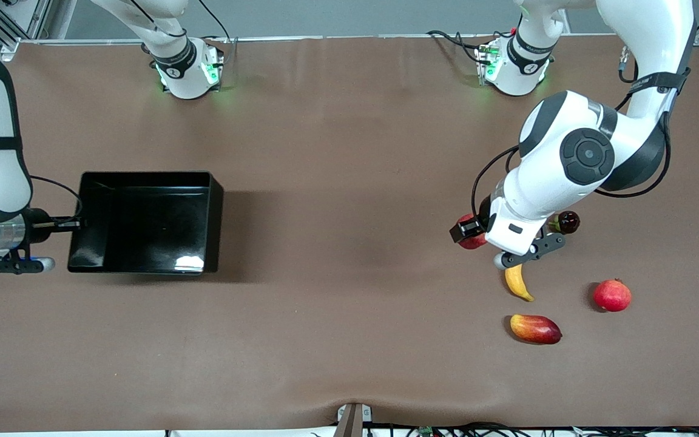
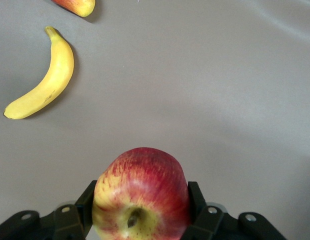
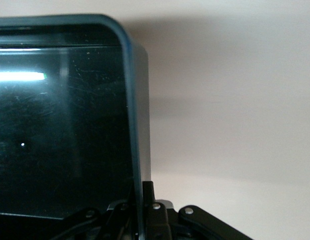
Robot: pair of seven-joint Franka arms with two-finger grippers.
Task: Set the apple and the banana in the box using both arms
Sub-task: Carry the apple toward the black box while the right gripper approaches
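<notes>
Nearest the front camera lies the red-yellow mango (image 1: 535,328), toward the left arm's end of the table (image 1: 349,340); a little farther from the camera rest the banana (image 1: 518,283) and, beside it toward that end's edge, a plain red round fruit (image 1: 612,295). Over the table just past the banana's inner end hangs the left gripper (image 2: 141,220), its jaws part-closed on the apple (image 2: 141,192), one finger pressed to each flank with the stem dimple facing the wrist camera; in that view the apple looks lifted clear of the cloth, though I cannot be sure. A small dark red fruit (image 1: 568,222) shows beside the wrist. At the right arm's end sits the box (image 1: 216,200), nothing in it, and the right gripper (image 3: 140,212) is clamped tight on the rim of its end wall. By my reading the step in hand is the apple's carry while the right arm steadies or draws the box; next the right arm must bring the box to the middle of the table and the left arm release above it, then go for the banana
</notes>
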